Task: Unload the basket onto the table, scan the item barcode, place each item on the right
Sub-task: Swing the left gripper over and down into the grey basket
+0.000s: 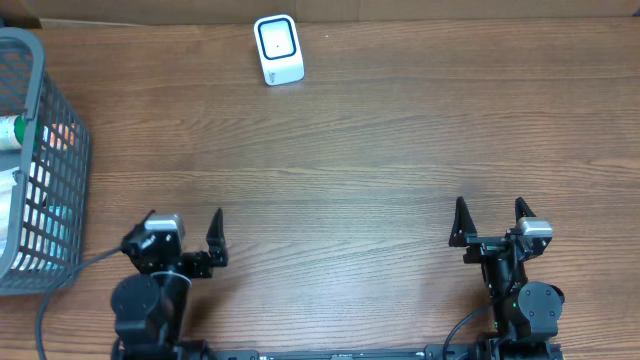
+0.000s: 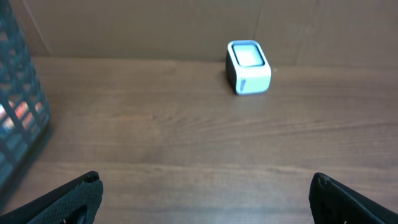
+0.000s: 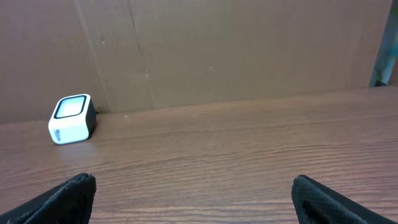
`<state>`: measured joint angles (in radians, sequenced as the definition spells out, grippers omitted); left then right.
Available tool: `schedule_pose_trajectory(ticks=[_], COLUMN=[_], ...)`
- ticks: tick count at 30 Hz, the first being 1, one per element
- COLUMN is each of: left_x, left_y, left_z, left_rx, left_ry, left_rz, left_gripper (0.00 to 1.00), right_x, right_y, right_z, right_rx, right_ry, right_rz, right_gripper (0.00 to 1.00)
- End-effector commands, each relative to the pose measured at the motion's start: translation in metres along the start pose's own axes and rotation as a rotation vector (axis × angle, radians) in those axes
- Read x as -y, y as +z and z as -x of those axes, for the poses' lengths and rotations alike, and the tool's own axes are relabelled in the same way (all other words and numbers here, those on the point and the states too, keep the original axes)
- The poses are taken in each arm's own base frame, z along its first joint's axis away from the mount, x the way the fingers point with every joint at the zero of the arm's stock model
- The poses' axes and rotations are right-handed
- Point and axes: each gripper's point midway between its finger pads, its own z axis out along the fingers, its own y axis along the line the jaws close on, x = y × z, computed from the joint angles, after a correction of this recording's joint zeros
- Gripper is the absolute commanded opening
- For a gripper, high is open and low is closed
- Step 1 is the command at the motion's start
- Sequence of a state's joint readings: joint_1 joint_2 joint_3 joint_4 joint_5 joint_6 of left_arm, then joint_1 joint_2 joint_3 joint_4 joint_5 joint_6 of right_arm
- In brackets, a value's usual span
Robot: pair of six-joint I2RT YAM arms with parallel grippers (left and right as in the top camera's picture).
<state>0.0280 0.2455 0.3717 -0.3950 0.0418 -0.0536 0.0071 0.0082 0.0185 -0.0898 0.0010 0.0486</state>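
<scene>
**Both Arms Empty as Scan Job Stands Unstarted**

The left end effector (image 1: 183, 220) and the right end effector (image 1: 490, 214) are well above the near edge of the bench (image 1: 380, 150), each with its fingers spread to full width and nothing between them. The left arm is moving while the right one waits, with each arm pulled back so either can reach forward.

The white barcode scanner (image 1: 278, 50) stands well ahead of both, forward and to the right of the left end effector and forward and far to the left of the right one. Its window faces up, probably so an item can be passed over it.

The packaged goods (image 1: 12, 132) to be scanned lie in the grey mesh basket (image 1: 62, 160), just off to the left of the left end effector and a little ahead of it, which likely makes that arm the one to fetch.

The basket is cut off by the frame edge, and its grid hides most of the contents. A pale tube-like pack and something orange show through, but no barcode or label can be read. In the left wrist view the basket is only a blurred corner. The right wrist view misses it altogether.
</scene>
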Motion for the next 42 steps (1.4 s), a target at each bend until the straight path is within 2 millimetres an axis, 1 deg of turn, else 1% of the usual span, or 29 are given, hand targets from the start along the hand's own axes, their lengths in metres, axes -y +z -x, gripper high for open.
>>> schedule_pose_trajectory(ticks=[1, 7, 13, 18, 23, 26, 30, 34, 36, 38, 40, 42], left_x=[0.003, 0.005, 0.013, 0.025, 0.045, 0.051, 0.057, 0.057, 0.056, 0.047, 0.027, -0.005], left_y=[-0.001, 0.01, 0.024, 0.035, 0.046, 0.051, 0.056, 0.063, 0.064, 0.062, 0.059, 0.053], left_z=[0.033, 0.074, 0.098, 0.118, 0.145, 0.164, 0.187, 0.206, 0.215, 0.225, 0.238, 0.251], left_rx=[0.013, -0.05, -0.176, -0.303, -0.452, -0.534, -0.571, -0.529, -0.491, -0.453, -0.417, -0.375], left_ry=[-0.022, -0.025, -0.035, -0.055, -0.107, -0.129, -0.147, -0.133, -0.106, -0.09, -0.136, -0.224], left_rz=[-0.007, -0.009, -0.042, -0.1, -0.216, -0.27, -0.298, -0.303, -0.307, -0.279, -0.201, -0.089], left_gripper=[1.0, 1.0, 1.0, 1.0, 1.0, 1.0, 0.99, 0.99, 1.0, 1.0, 1.0, 1.0], right_x=[0.002, 0.002, 0.002, 0.002, 0.002, 0.002, 0.002, 0.002, 0.002, 0.002, 0.002, 0.002], right_y=[0.0, 0.0, 0.0, 0.0, 0.0, 0.0, 0.0, 0.0, 0.0, 0.0, 0.0, 0.0], right_z=[-0.002, -0.002, -0.002, -0.002, -0.002, -0.002, -0.002, -0.002, -0.002, -0.002, -0.002, -0.002], right_rx=[0.002, 0.002, 0.002, 0.002, 0.002, 0.002, 0.002, 0.002, 0.002, 0.002, 0.002, 0.002], right_ry=[-0.005, -0.005, -0.005, -0.005, -0.005, -0.005, -0.005, -0.005, -0.005, -0.005, -0.005, -0.005], right_rz=[-0.011, -0.011, -0.011, -0.011, -0.011, -0.011, -0.011, -0.011, -0.011, -0.011, -0.011, -0.011], right_gripper=[1.0, 1.0, 1.0, 1.0, 0.99, 0.99, 1.0, 1.0, 1.0, 1.0, 1.0, 1.0])
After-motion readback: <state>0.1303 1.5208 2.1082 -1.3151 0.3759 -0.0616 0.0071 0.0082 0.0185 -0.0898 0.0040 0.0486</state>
